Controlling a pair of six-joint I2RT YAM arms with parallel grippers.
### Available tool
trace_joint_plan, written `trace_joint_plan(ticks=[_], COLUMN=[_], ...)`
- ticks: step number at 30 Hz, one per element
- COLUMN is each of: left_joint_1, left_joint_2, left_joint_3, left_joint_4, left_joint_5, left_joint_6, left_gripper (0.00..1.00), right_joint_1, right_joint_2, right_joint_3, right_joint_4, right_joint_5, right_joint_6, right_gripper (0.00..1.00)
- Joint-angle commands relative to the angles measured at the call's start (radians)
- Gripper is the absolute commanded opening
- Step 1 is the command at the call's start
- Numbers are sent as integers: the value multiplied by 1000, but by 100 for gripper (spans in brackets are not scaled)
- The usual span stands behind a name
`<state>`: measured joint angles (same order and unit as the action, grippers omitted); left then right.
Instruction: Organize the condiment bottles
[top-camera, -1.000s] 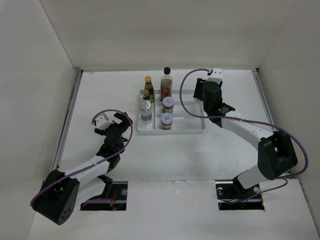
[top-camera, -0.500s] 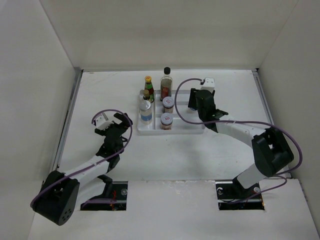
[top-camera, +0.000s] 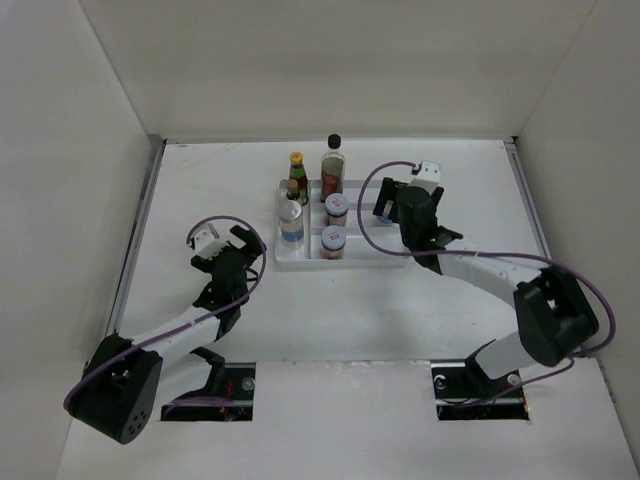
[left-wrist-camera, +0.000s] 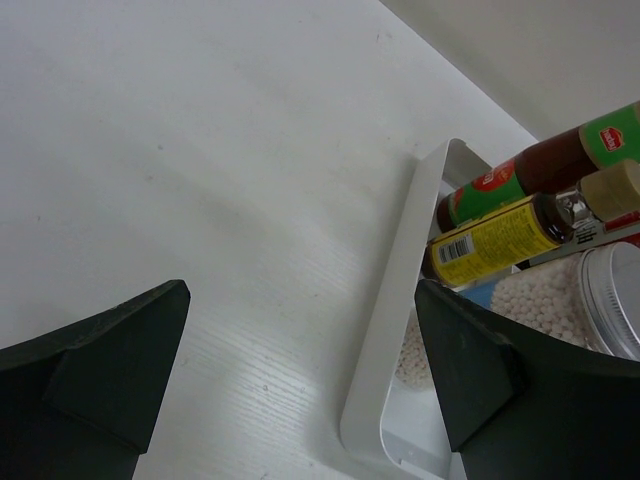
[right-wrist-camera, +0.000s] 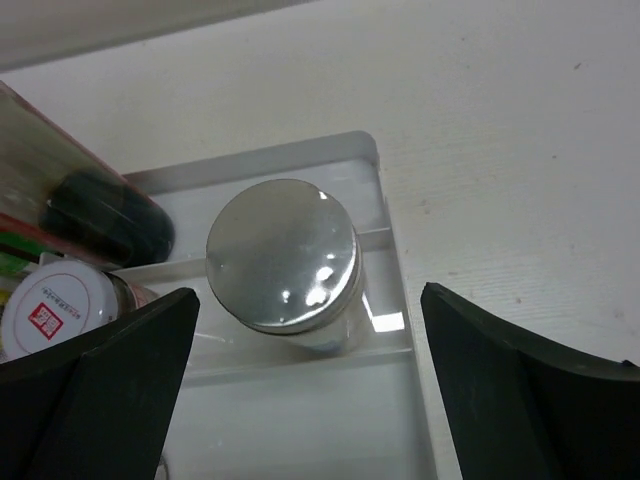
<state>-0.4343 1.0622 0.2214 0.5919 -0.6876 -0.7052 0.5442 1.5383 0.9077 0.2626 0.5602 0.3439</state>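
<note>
The condiment bottles stand in a white divided tray (top-camera: 372, 256). They include a tall dark black-capped bottle (top-camera: 333, 168), a yellow-capped green-and-red bottle (top-camera: 297, 172), a clear blue-labelled bottle (top-camera: 291, 222) and two red-labelled jars (top-camera: 337, 209) (top-camera: 333, 241). My right gripper (top-camera: 384, 207) hangs open over the tray's back right compartment. A silver-lidded jar (right-wrist-camera: 283, 256) stands upright below its spread fingers, touched by neither. My left gripper (top-camera: 226, 256) is open and empty above the table, left of the tray's near corner (left-wrist-camera: 385, 400).
White walls close in the table on the left, back and right. In the left wrist view a yellow-labelled bottle (left-wrist-camera: 497, 240) and a container of white beads (left-wrist-camera: 545, 298) show just inside the tray's left wall. The tray's front right compartment (right-wrist-camera: 300, 420) holds nothing.
My right gripper has swung left over the tray's right side and its jaws have opened, leaving the silver-lidded jar standing in the tray. The left arm has barely shifted.
</note>
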Motion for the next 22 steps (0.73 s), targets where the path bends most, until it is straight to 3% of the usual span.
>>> trace_joint_plan(ticks=[1,4,10,15,22], left_joint_1=[7,9,12,12,35], left_joint_2=[-10,-19,-42,-62,-39], left_joint_3=[47,65,102,110,127], left_joint_4=[-18,-58,-130,-141,-162], left_joint_5=[3,13,8,-4,-53], left_joint_6=[-17,-19,-19,-17,-8], left_gripper=[100,100,100,100,100], right_joint_1=[24,23,-72,-143,-138], right_joint_2=[-159,-291,-481,-498,-457], right_joint_3=[-62,-177,-436,-541,-561], right_joint_4=[82,113,110,127,225], right_joint_5=[90,165,153,116,112], right_joint_6=[67,162,439,573,575], right_gripper=[100,100,100,100,100])
